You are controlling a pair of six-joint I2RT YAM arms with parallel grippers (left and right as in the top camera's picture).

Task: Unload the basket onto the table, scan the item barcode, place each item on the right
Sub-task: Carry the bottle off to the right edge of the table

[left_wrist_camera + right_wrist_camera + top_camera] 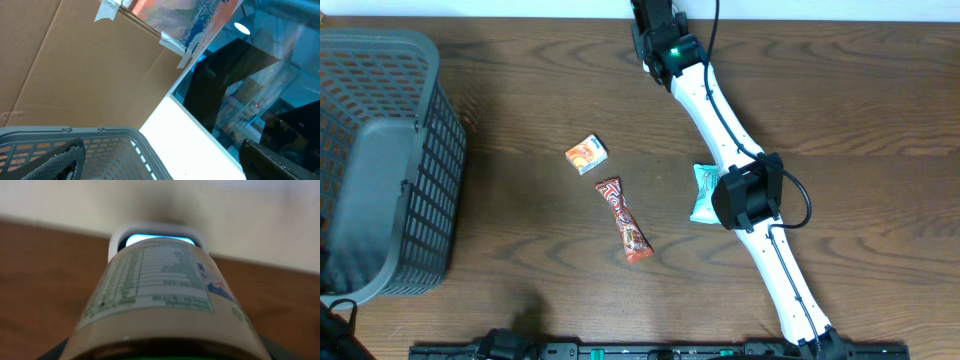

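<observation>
Grips bottle [155, 325] in part-closed right gripper [160, 352], nutrition label [150, 280] away from glowing scanner [159, 235]; risks no read if barcode faces elsewhere. Shows left gripper [165, 160] wide open, empty.

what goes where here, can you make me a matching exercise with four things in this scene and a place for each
Things:
1. grey basket
2. red candy bar
3. teal packet
4. bottle

Places:
A. partly under the right arm
B. up close to the lit scanner
C. far left of the table
D. middle of the table, next to a small orange box

Pairs: 1-C, 2-D, 3-A, 4-B
</observation>
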